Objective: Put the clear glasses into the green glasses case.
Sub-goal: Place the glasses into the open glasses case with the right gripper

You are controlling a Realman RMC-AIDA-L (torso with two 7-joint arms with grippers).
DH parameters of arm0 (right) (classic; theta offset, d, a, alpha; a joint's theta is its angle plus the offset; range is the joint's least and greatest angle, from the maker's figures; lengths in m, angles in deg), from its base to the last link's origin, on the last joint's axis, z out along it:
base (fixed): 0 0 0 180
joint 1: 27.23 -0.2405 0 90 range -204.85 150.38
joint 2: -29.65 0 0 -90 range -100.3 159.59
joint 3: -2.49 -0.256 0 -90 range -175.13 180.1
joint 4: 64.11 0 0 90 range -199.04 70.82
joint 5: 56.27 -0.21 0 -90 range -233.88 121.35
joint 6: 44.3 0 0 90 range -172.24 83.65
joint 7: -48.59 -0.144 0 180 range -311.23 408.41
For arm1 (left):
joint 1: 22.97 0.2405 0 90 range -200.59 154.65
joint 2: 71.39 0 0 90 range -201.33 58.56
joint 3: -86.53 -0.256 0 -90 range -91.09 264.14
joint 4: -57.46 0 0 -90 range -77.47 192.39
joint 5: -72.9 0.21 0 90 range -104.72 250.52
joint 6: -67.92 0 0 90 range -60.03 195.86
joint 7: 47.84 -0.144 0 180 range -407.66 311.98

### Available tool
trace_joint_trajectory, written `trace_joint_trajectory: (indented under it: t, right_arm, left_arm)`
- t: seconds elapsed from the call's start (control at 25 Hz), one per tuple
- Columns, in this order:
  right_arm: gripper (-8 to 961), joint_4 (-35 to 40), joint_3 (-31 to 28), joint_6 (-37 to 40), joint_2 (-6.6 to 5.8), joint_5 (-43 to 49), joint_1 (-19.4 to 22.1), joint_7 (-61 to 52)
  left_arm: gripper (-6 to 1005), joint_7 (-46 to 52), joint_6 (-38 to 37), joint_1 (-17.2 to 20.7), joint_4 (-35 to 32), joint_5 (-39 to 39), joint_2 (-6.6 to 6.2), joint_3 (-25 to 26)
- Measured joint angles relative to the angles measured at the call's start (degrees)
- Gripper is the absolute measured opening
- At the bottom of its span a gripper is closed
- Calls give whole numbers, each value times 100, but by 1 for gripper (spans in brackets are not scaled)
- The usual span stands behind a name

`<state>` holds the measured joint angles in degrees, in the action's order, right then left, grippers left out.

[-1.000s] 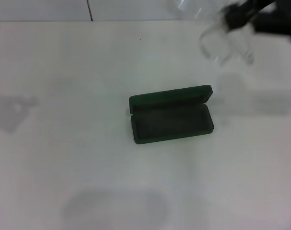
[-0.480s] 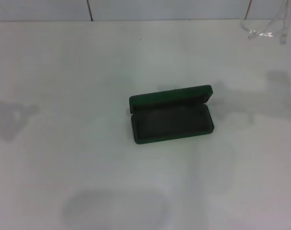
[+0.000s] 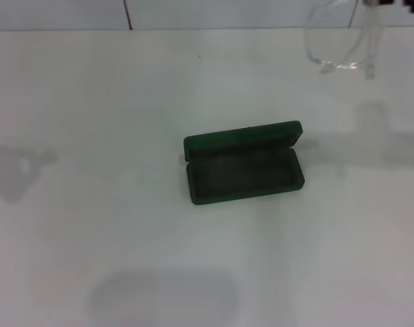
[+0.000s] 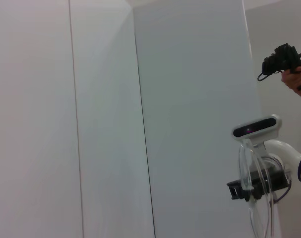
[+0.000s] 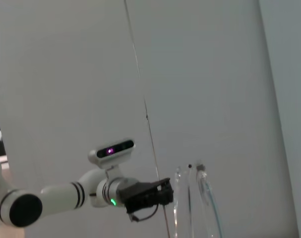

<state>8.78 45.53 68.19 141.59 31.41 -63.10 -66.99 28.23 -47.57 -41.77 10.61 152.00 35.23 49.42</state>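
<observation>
The green glasses case (image 3: 244,162) lies open near the middle of the head view on a pale surface (image 3: 91,102), its lid tipped back toward the top of the frame and its dark lining bare. Nothing lies beside it; the surface runs bare to the left, the right and the lower edge, with only faint grey shadows on it. Along the top edge a wall with a dark vertical seam (image 3: 127,15) meets the surface.

The clear glasses (image 3: 339,41) hang in the air at the upper right of the head view, well apart from the case, their upper part cut off by the frame edge. A dark scrap at the top right corner is all that shows of the right pincer (image 3: 384,3) there.

In the left wrist view, at the lower right, the right pincer (image 4: 252,187) sits closed on the clear glasses (image 4: 254,198), lens hanging down. The right wrist view shows the left pincer (image 5: 148,194) at lower left, raised before the wall; whether it is open I cannot tell.
</observation>
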Motion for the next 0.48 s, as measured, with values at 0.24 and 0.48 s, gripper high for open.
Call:
trace_joint_trajectory:
  t: [0.24,0.48]
  right_arm:
    - [82,572,317,-146,174,362,-46,-37]
    - [82,1164,799,-316,270,653,-119,-144]
  left_arm:
    - [48,61,0,-44,16,1,31,-3]
    - [49,223,17,-123,30,-26,43,9]
